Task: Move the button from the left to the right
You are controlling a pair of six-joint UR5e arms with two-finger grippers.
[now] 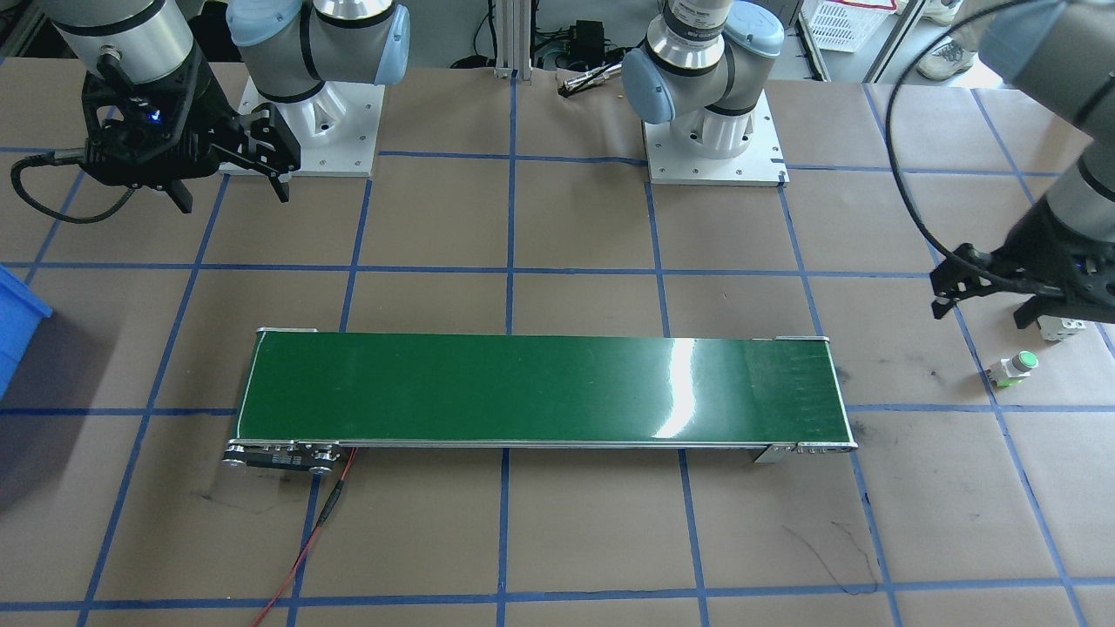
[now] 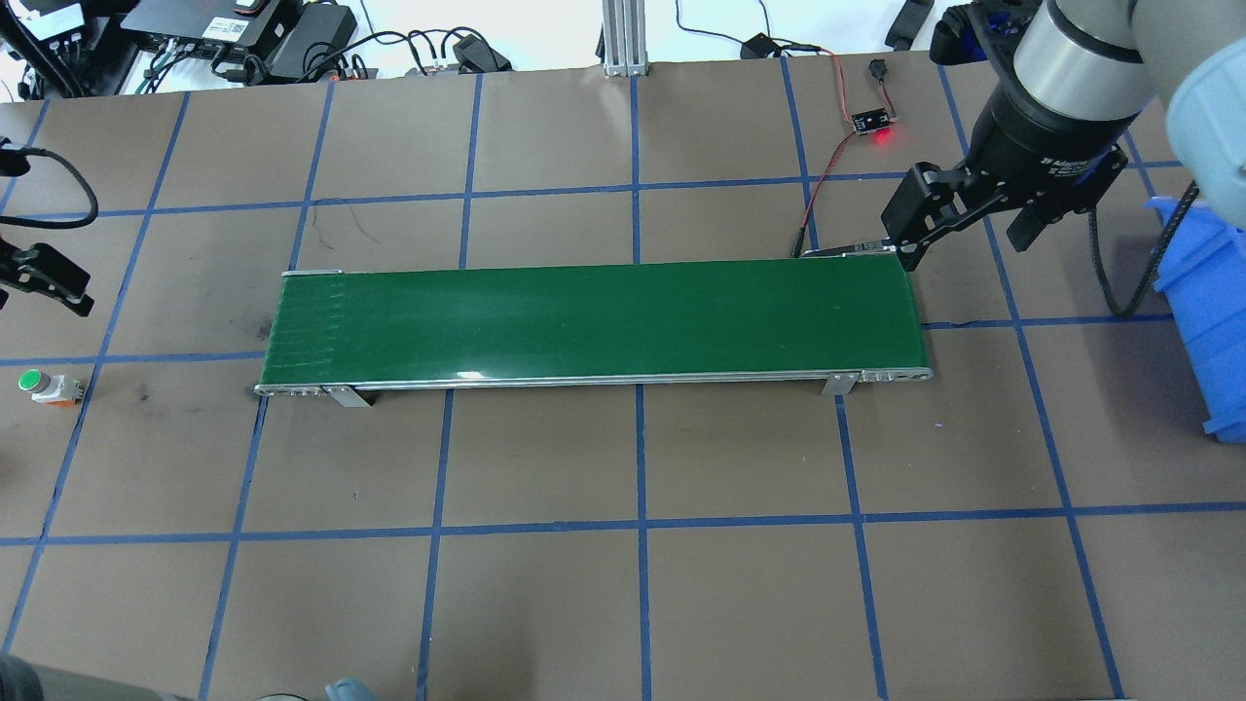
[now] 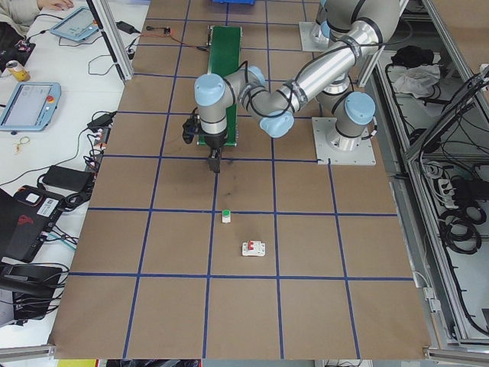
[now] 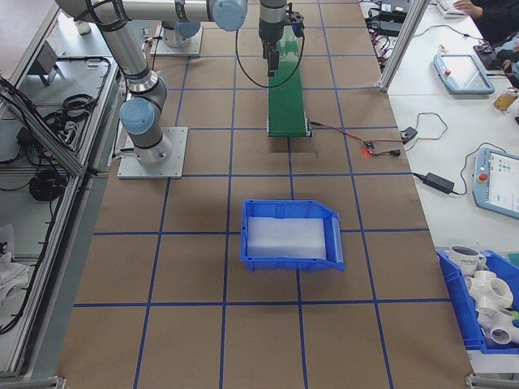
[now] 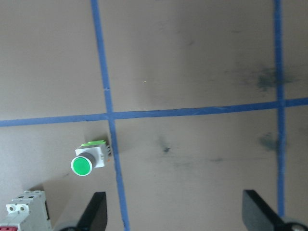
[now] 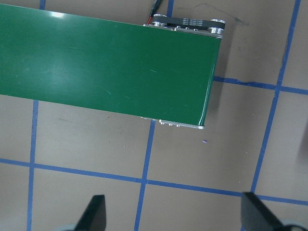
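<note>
Button (image 5: 89, 158) stands upright on the brown table paper, lower left of the left wrist view, just beside a blue tape line. In the overhead view it sits at the far left edge (image 2: 44, 386), well apart from the conveyor belt (image 2: 594, 321). It has not been picked up.

Orientation, wrist view: round green cap faces up toward the camera, light green base down on the table. Long axis runs upright from the table. In the front-facing view the cap faces up.

Left gripper (image 5: 174, 214) hovers above the table with fingers spread wide, empty; fingertips show at the bottom edge of its wrist view. The button is up and left of the finger gap, not between the fingers. My read: it is posed for an approach and needs to shift toward the button before coming down.

Circuit breaker (image 5: 25, 214), white with a red part, sits in the bottom left corner, near the button but apart (a poorly placed grab could catch it).

Right gripper (image 2: 959, 219) hangs spread and empty over the belt's end, right of the overhead view. Likely waiting there to receive off the belt. Blue bin (image 2: 1207, 321) stands at the right edge, probably the drop point, though that is a guess.
</note>
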